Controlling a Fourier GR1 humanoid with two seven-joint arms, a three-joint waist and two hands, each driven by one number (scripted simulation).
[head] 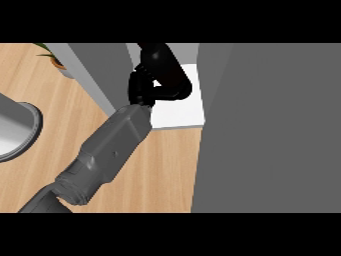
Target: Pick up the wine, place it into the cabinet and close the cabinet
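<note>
a kitchen: wooden counter [158, 165], grey cabinet [276, 125], steel pot [3, 127], potted plant [55, 60].

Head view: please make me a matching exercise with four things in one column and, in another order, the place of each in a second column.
Things:
1. hand
2. potted plant
3. round metal vessel
4. large grey panel

Places:
a. at the left edge, on the wooden counter
b. in the top left corner
c. over the white shelf
d. fills the right side

Pairs: 1-c, 2-b, 3-a, 4-d
</note>
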